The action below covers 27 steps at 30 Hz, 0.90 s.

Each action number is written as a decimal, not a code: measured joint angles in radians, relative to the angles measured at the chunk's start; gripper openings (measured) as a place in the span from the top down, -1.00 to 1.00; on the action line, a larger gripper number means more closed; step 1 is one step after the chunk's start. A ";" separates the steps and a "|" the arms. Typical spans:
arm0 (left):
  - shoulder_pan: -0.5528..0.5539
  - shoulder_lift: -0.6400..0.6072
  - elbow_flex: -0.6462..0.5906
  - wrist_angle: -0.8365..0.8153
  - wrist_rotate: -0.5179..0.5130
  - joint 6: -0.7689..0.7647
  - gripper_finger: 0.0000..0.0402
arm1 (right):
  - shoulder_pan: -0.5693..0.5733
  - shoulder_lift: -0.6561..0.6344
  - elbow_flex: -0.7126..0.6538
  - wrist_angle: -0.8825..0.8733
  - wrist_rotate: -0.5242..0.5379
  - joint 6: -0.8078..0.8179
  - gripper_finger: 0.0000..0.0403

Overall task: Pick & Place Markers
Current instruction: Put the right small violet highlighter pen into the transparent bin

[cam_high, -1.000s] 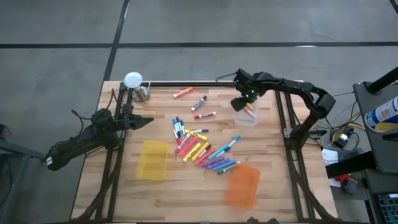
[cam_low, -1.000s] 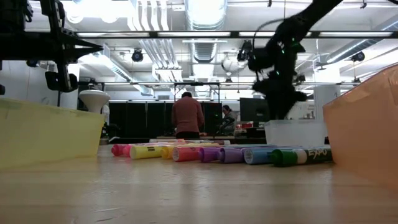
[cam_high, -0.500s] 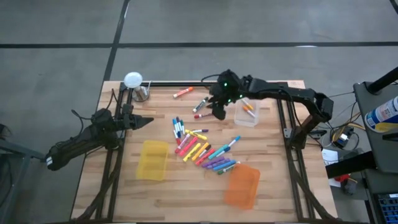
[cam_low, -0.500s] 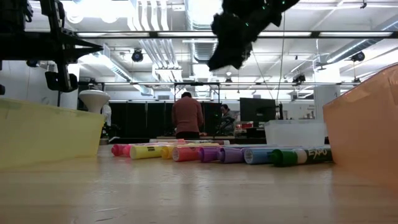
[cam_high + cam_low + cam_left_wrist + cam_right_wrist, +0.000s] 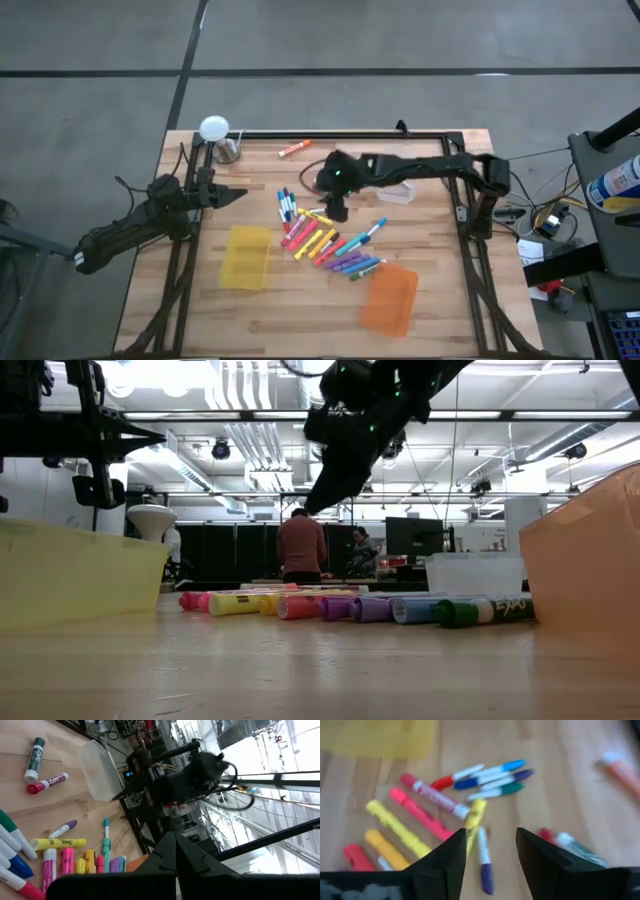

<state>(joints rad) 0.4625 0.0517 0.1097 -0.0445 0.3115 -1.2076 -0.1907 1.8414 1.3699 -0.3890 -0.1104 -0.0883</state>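
The markers (image 5: 322,236) lie loose in a heap on the wooden table's middle, in blue, red, pink, yellow, purple and teal; they also show in the right wrist view (image 5: 435,800) and in a row in the low view (image 5: 350,605). My right gripper (image 5: 336,207) hangs open above the heap's far edge, pointing slantwise down; a white and purple marker (image 5: 484,865) lies on the table below its fingers (image 5: 451,857). My left gripper (image 5: 236,195) waits shut at the table's left edge, pointing level, with its fingertips (image 5: 175,851) together.
A clear bin (image 5: 402,191) stands at the far right, partly under my right arm. A yellow bin (image 5: 246,257) and an orange bin (image 5: 390,297) stand near the front. An orange marker (image 5: 293,149), a metal cup (image 5: 228,150) and a white ball (image 5: 214,128) are at the far edge.
My right gripper has swung from over the clear bin toward the table's left and a little nearer, rolling its wrist as it went. It now hangs over the far edge of the marker heap. The markers on the table have not moved.
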 joint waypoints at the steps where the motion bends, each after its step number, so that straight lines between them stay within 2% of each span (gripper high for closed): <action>1: 0.000 0.000 0.000 0.000 0.000 0.000 1.00 | 0.002 0.017 0.002 -0.003 0.000 -0.001 0.14; 14: 0.000 0.000 0.000 -0.001 0.000 -0.001 1.00 | 0.002 0.195 0.018 -0.058 0.002 0.003 0.21; 24: 0.000 0.000 0.000 -0.001 0.000 -0.001 1.00 | 0.003 0.244 0.018 -0.081 0.006 -0.065 0.24; 27: 0.000 0.000 0.000 -0.001 0.000 -0.001 1.00 | 0.003 0.260 0.020 -0.080 0.006 -0.056 0.31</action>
<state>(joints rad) 0.4622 0.0517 0.1097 -0.0456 0.3119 -1.2083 -0.1875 2.1012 1.3902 -0.4694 -0.1047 -0.1439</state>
